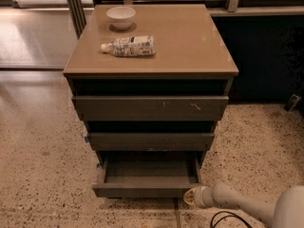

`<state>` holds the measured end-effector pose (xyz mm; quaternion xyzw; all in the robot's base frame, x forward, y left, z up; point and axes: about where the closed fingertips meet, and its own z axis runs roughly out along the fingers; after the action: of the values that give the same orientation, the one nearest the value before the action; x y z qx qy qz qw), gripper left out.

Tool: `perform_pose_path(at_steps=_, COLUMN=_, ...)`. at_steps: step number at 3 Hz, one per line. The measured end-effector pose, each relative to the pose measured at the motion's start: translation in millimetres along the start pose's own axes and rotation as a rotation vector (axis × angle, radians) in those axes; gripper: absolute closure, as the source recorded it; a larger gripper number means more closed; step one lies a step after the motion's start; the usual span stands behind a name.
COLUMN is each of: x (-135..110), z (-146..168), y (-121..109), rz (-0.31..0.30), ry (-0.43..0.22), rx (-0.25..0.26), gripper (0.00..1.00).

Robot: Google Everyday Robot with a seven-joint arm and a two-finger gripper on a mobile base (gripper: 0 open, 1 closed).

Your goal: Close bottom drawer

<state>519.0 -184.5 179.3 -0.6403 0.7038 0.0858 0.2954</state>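
Note:
The bottom drawer (145, 190) is the narrowest of three grey-brown drawers in a small cabinet. It stands pulled out, and its shallow box (149, 172) shows empty. My gripper (190, 197) is at the end of the pale arm that comes in from the lower right. It sits low by the floor, at the right end of the drawer's front. The mid-width drawer (151, 141) and the widest drawer (150, 108) with pale scratch marks sit above, both less far out.
A white bowl (120, 17) and a plastic bottle lying on its side (129, 46) rest on the cabinet top (190, 42). A black cable (223, 217) lies on the speckled floor under my arm. A dark wall stands behind on the right.

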Motion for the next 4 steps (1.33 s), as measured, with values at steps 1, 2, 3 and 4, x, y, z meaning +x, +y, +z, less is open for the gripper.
perform_pose_path(at_steps=1, x=-2.3, z=3.1, y=2.5, rz=-0.014, ry=-0.031, rx=0.01, gripper=1.0)
perform_pose_path(at_steps=2, x=-12.9, z=6.7, y=-9.2, rz=-0.071, ry=-0.094, rx=0.058, gripper=1.0)
perform_pose_path(at_steps=3, x=-31.1, z=8.2, y=-34.9, rz=-0.184, ry=-0.144, rx=0.128, gripper=1.0)
perform_pose_path(at_steps=4, x=-39.9, z=4.0, y=-53.9, rz=-0.246, ry=-0.15, rx=0.171, gripper=1.0)
